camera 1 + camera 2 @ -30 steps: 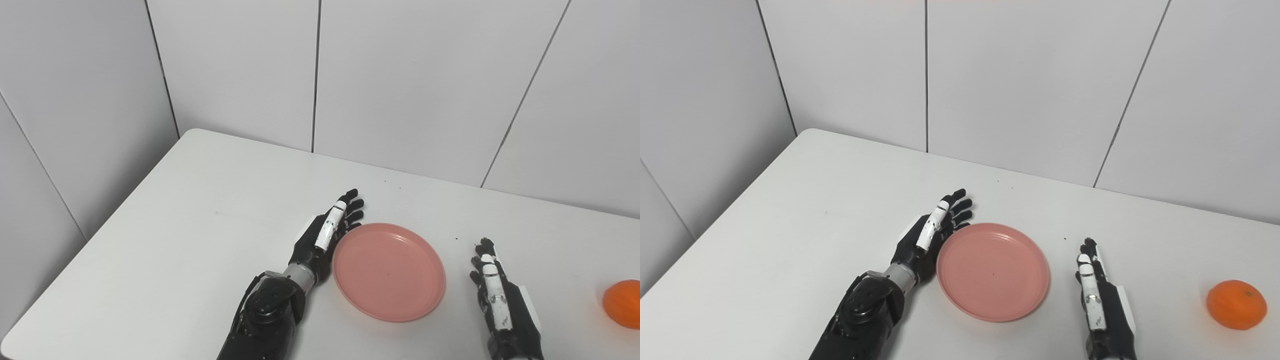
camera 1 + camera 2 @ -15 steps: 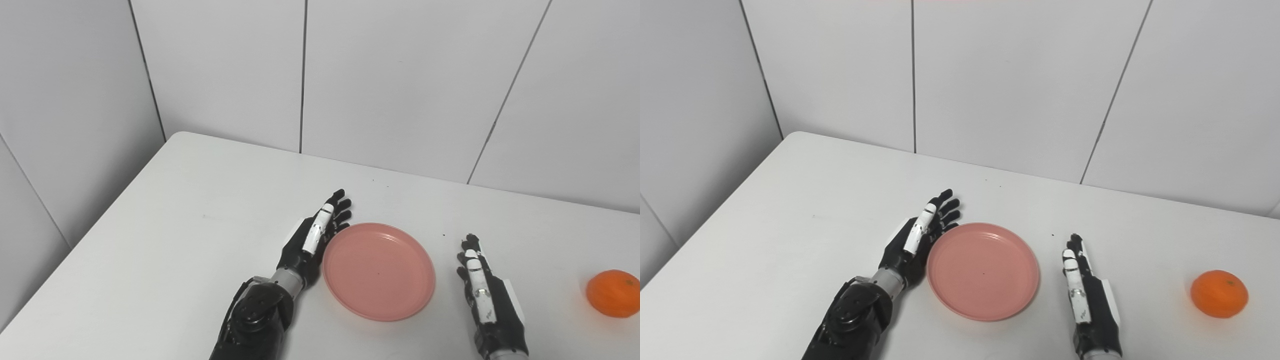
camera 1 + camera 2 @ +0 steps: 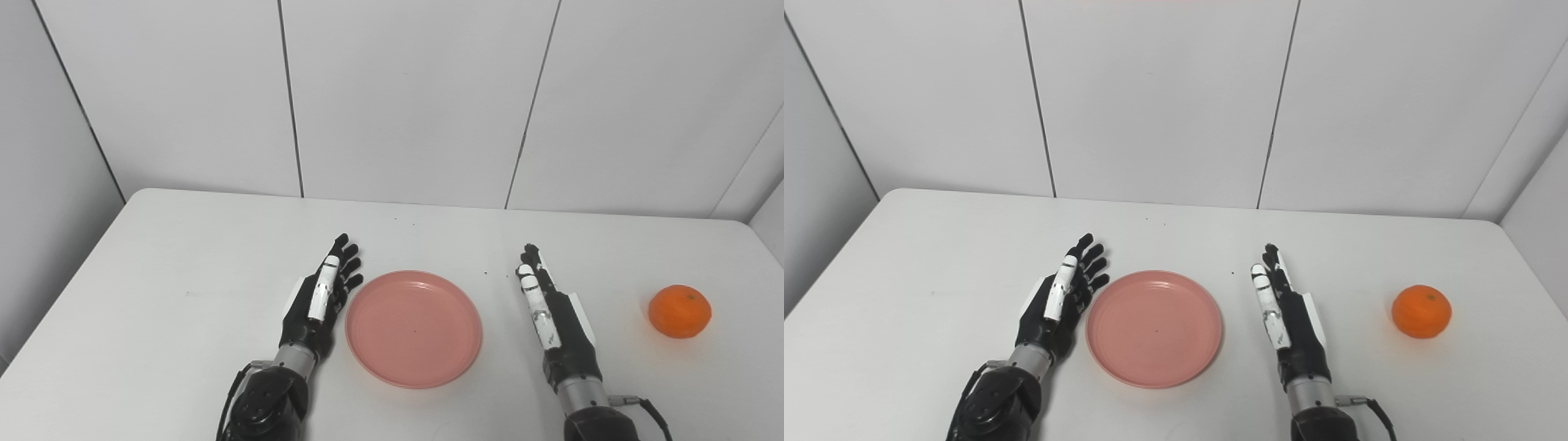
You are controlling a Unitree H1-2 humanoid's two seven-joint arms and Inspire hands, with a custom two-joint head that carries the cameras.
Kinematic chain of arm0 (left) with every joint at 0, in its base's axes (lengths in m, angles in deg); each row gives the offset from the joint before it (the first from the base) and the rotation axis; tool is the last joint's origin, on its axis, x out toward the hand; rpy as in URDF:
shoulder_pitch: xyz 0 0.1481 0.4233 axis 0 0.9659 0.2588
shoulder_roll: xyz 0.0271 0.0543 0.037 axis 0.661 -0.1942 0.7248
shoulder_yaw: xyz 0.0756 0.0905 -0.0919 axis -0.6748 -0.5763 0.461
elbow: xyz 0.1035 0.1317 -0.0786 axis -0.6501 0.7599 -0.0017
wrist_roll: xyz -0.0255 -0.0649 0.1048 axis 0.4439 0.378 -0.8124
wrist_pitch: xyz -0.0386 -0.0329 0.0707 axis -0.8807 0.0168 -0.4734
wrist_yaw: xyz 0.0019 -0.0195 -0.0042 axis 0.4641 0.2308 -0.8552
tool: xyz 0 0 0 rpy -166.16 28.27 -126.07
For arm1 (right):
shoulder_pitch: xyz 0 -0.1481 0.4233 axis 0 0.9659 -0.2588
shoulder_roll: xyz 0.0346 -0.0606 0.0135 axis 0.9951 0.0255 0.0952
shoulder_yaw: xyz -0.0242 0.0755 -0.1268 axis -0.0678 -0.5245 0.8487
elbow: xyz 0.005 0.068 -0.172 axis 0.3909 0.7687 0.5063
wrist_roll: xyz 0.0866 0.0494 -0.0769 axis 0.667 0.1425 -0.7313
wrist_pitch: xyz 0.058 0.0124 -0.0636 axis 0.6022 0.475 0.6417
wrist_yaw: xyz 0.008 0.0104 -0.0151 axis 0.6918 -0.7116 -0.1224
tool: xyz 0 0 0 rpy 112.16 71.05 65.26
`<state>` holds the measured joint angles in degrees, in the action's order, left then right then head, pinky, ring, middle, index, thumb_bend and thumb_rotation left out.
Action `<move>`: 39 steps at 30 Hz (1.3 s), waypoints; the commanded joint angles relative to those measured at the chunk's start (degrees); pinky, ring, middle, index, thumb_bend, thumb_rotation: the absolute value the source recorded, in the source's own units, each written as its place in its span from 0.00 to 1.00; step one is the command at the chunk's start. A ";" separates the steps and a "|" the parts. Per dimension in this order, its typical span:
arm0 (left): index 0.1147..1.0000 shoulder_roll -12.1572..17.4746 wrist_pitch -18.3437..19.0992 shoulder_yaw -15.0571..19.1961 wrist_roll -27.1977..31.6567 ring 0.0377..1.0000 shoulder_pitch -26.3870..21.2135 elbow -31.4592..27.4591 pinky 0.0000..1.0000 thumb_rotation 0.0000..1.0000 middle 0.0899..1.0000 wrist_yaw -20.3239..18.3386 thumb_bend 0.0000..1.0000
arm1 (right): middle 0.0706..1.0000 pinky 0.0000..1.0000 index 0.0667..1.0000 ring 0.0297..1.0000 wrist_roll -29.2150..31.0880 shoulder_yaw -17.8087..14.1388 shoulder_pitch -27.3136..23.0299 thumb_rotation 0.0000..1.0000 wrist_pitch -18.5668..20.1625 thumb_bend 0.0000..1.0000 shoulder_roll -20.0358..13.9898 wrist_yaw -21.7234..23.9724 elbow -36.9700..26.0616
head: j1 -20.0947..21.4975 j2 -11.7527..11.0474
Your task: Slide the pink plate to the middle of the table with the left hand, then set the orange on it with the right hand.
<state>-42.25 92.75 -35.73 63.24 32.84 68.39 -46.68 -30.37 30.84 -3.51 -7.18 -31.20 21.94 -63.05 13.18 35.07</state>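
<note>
Flanking the pink plate point(image 3: 413, 328), left hand point(image 3: 317, 300) and right hand point(image 3: 1289, 315) lie spread, orange point(image 3: 1421, 311) apart.

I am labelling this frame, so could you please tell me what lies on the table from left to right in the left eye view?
left hand → pink plate → right hand → orange, all on the white table.

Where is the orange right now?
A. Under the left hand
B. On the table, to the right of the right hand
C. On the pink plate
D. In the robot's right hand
B. The orange sits alone on the table, right of the open right hand, away from the plate.
</note>
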 commanded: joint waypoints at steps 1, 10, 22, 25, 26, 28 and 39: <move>0.95 0.82 -0.68 0.48 0.75 0.96 0.64 -0.76 0.95 1.00 0.96 -0.94 0.38 | 0.98 0.97 0.98 0.96 -1.94 0.37 -2.41 1.00 1.97 0.34 -0.92 0.22 -3.35 | 2.02 -0.52; 0.94 2.16 -1.90 2.04 2.08 0.95 1.41 -0.09 0.96 1.00 0.95 -3.02 0.37 | 0.92 0.86 0.92 0.91 -13.96 3.66 -3.76 0.98 4.46 0.50 -5.09 -0.28 -8.42 | 10.27 -2.82; 0.96 4.20 -3.01 4.28 6.71 0.96 -0.22 4.89 0.99 1.00 0.96 -7.41 0.34 | 0.93 0.83 0.95 0.89 -27.82 2.36 -5.99 0.79 6.13 0.64 -11.38 2.41 -15.15 | 18.13 -4.51; 0.96 4.43 -2.60 5.23 8.46 0.97 -0.87 6.07 1.00 1.00 0.97 -8.21 0.34 | 0.92 0.82 0.94 0.89 -32.44 1.52 -6.31 0.76 6.95 0.66 -12.75 3.72 -16.60 | 20.57 -4.96; 0.96 4.63 -2.58 5.34 8.66 0.97 -0.96 6.28 1.00 1.00 0.97 -8.28 0.33 | 0.92 0.82 0.94 0.89 -34.23 1.19 -6.25 0.76 6.84 0.67 -13.27 3.74 -17.19 | 21.93 -5.34; 0.96 5.16 -3.04 5.36 8.94 0.97 -1.22 7.15 1.00 1.00 0.97 -8.76 0.33 | 0.92 0.80 0.93 0.88 -37.71 0.54 -5.90 0.69 6.53 0.68 -14.33 3.87 -18.08 | 22.99 -5.75; 0.98 6.05 -1.94 5.46 9.75 0.98 -1.71 7.57 1.00 1.00 0.98 -8.89 0.31 | 0.95 0.75 0.97 0.88 -52.58 -5.25 -4.65 0.61 6.85 0.88 -16.55 6.78 -20.74 | 24.44 -7.02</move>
<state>-36.26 88.31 -30.44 72.77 30.38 75.89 -56.34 -81.40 26.60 -6.86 -0.30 -47.37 28.96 -81.94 37.62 28.30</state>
